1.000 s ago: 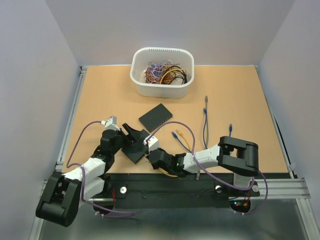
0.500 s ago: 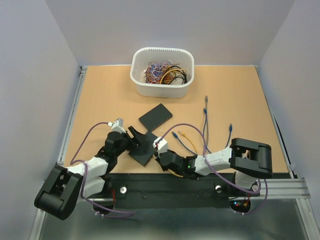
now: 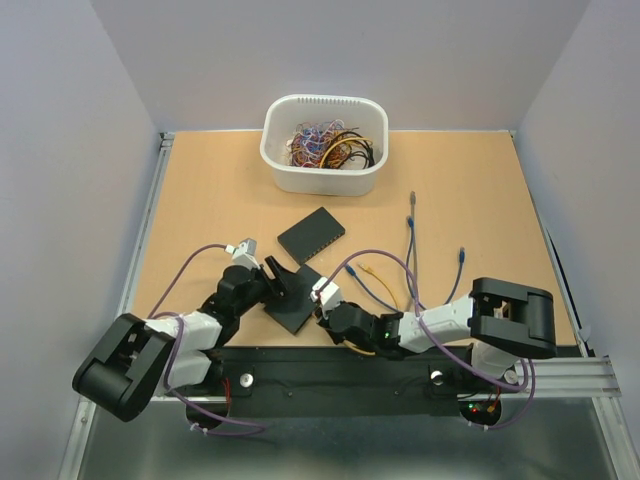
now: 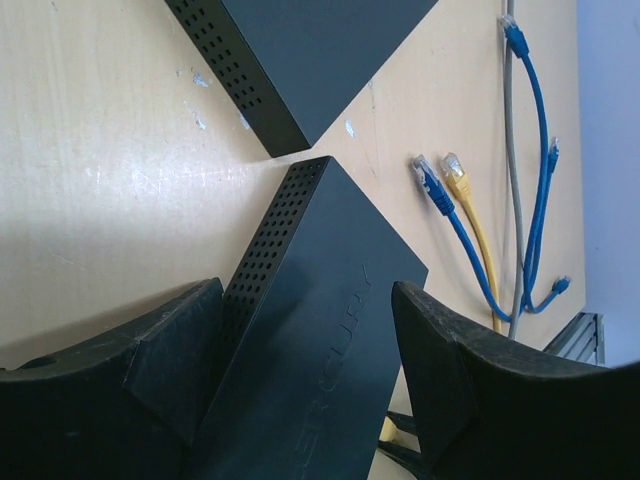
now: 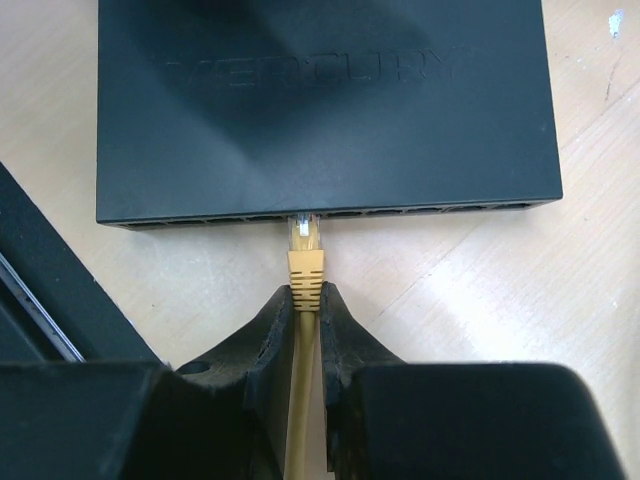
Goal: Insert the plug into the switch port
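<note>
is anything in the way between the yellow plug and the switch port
Nothing visible. The yellow plug, held by the right gripper, has its tip right at a port on the switch.

colour and pattern findings

switch: matt black, embossed lettering on top, side wall perforated in rows of fine dots. second switch: black, same dotted venting. plug: yellow boot, clear tip, yellow lead. right gripper: black fingers. loose cables: blue, one grey, one yellow. table: pale tan wood-tone, faint white scuffs. bin: white, holding multicoloured wires.
</note>
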Controlling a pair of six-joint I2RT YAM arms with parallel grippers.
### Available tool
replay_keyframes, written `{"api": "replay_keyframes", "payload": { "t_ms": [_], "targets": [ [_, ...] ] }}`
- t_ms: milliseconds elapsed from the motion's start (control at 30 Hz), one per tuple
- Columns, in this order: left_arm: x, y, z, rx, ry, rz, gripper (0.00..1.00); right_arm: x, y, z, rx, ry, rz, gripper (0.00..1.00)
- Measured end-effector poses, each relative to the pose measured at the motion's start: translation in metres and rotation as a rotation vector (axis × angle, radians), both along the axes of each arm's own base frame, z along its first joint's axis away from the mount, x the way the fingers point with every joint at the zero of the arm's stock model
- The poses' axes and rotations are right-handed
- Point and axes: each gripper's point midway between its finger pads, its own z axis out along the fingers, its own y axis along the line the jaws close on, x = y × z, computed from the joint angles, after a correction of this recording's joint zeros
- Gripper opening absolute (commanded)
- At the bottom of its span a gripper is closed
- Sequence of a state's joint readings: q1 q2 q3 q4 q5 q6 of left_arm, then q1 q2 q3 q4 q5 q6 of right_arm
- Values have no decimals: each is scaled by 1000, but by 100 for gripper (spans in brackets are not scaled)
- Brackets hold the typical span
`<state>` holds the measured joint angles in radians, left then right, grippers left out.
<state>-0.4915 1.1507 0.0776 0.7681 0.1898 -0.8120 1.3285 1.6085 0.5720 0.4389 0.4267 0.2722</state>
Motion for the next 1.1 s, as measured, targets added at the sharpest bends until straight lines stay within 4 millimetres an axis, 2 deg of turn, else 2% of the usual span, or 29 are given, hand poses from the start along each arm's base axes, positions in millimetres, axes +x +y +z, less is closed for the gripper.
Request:
{"api": "replay_keyframes", "payload": {
  "t_ms": [733, 867, 1033, 1100],
  "targets": [
    [25, -9, -3, 68, -150, 98, 78, 30, 1, -2, -160, -12, 55, 0],
    [25, -10, -2, 78, -160, 91, 83, 29, 2, -3, -163, -12, 68, 0],
    [26, -9, -1, 122, -158, 90, 99, 29, 6, -2, -137, 5, 78, 0],
    [27, -11, -1, 150, -145, 83, 99, 29, 7, -2, -126, 12, 74, 1]
  ]
}}
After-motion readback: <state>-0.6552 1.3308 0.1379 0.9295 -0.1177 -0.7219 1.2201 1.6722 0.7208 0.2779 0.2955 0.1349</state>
